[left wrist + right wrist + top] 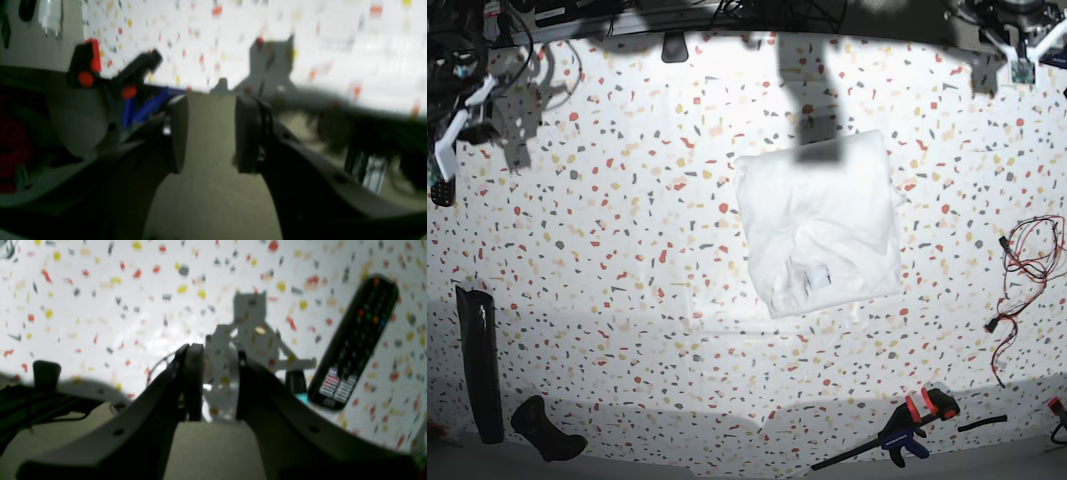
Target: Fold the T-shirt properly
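Lying mid-bench point(627, 250), T-shirt point(819, 222) already in compact rectangle, label side up, slightly skewed. Left gripper point(208, 133) spread, empty, at bench edge near clamp point(116, 80). Right gripper point(217, 383) partly spread, empty, beside remote point(353, 343). Recommend checking edges square, smoothing w/o dragging.

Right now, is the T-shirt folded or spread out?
Folded: the T-shirt lies as a compact rectangle, no sleeves sticking out, label facing up.

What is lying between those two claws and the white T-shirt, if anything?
Nothing visible. The T-shirt lies folded mid-table with bare speckled table all around it. The remote, clamp and wires sit off at the edges. Both claws, left and right, are open and empty.
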Tool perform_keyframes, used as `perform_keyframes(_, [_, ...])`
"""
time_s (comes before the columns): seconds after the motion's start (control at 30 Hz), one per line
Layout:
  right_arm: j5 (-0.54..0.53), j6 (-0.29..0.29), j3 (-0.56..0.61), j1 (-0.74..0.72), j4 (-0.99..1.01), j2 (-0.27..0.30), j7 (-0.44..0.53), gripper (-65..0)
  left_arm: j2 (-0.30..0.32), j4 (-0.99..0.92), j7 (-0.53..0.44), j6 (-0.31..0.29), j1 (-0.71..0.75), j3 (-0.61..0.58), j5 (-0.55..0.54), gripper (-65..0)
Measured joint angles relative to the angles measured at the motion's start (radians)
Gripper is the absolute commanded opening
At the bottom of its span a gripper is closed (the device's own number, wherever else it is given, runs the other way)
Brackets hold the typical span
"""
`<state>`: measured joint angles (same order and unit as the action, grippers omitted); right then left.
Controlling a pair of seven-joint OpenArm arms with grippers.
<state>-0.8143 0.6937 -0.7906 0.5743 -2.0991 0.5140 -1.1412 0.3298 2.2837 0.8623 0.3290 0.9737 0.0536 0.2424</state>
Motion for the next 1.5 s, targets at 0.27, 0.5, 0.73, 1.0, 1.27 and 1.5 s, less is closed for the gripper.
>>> perform_keyframes(0.27, [-0.053,0.0,-0.158,0.29,-0.099,-0.098,0.0,-52.0,-0.003,0.001,0.01,0.0,0.184,0.0,0.001,-43.1])
perform_keyframes(0.5, [-0.051,0.0,-0.192,0.5,-0.103,-0.172,0.008,-52.0,-0.006,-0.006,0.01,-0.059,0.324,0.002,-0.053,-43.1])
perform_keyframes(0.73, [-0.053,0.0,-0.035,0.555,0.107,-0.217,0.015,-52.0,-0.005,-0.385,-0.188,-0.261,0.278,0.002,-0.258,-43.1])
perform_keyframes(1.0, [0.206,0.0,0.324,0.323,0.827,-0.069,0.265,-52.0,-0.026,-1.131,-0.492,-0.336,-0.099,0.003,-0.241,-43.1])
perform_keyframes(1.27, [0.21,-0.007,0.593,-0.016,1.329,0.063,0.37,-52.0,-0.044,-1.571,-0.547,-0.381,-0.437,0.0,-0.247,-43.1])
perform_keyframes(1.5, [0.338,-0.089,0.922,-0.209,1.41,0.095,0.507,-52.0,-0.088,-1.675,-0.518,-0.433,-0.549,0.002,-0.279,-43.1])
